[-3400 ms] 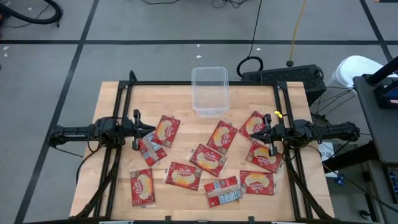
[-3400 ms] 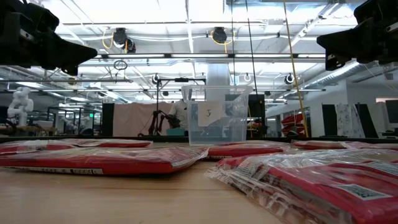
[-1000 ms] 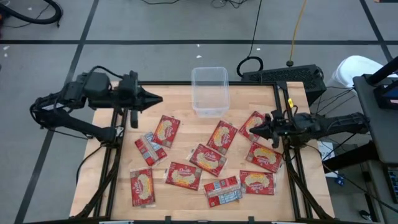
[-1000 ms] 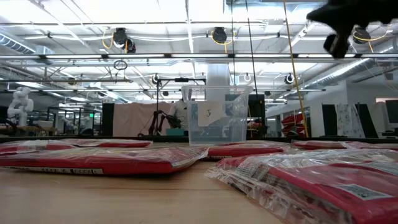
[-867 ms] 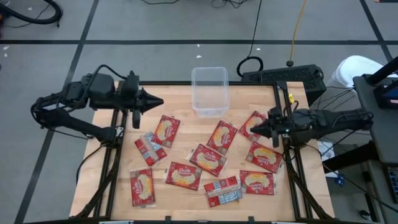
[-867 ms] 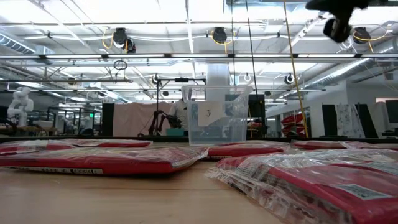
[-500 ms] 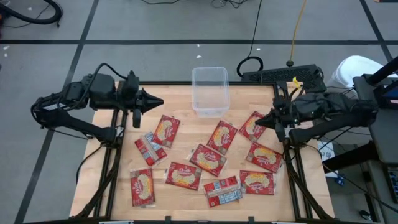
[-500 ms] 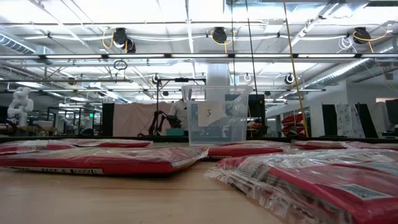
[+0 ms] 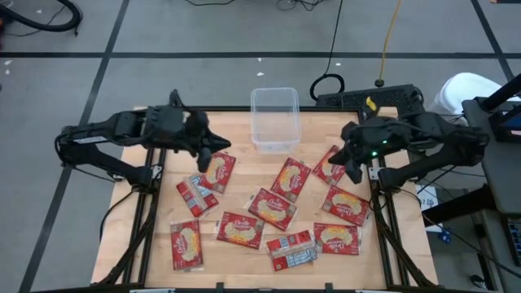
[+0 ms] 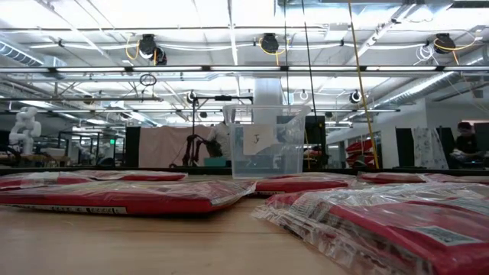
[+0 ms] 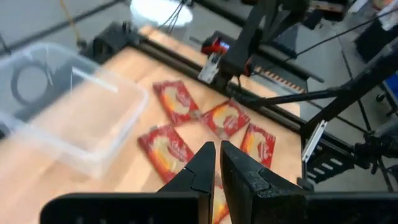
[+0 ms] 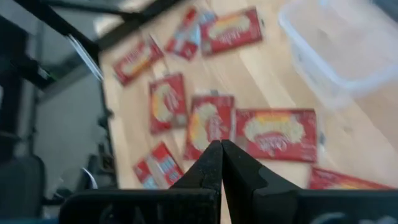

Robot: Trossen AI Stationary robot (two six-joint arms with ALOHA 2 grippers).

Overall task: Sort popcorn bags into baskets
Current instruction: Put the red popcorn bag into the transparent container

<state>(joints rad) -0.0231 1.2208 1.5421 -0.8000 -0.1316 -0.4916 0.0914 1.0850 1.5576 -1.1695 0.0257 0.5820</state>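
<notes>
Several red popcorn bags lie flat and scattered on the wooden table [image 9: 155, 244], among them one [image 9: 217, 172] near the left, one [image 9: 291, 177] in the middle and one [image 9: 330, 163] at the right; two show their red, blue and white backs. The clear basket [image 9: 275, 120] stands on its base at the table's far edge, with nothing in it. My left gripper [image 9: 221, 148] hangs shut and bare above the far end of the left bag. My right gripper [image 9: 352, 167] hangs shut and bare above the right bag. Both grippers slant downward.
Black frame rails [image 9: 151, 179] run along the table's left and right sides. A black device [image 9: 370, 99] and cables lie past the far right corner. Bare wood shows between the basket and the bags. In the low view bags [image 10: 122, 197] lie in front of the basket [image 10: 267, 145].
My right gripper has risen out of the low view, gone toward the far edge and tipped more steeply down over the right bag. My left gripper has gone up and toward the table's middle, over the left bag, rolling about its own axis. No bag has moved.
</notes>
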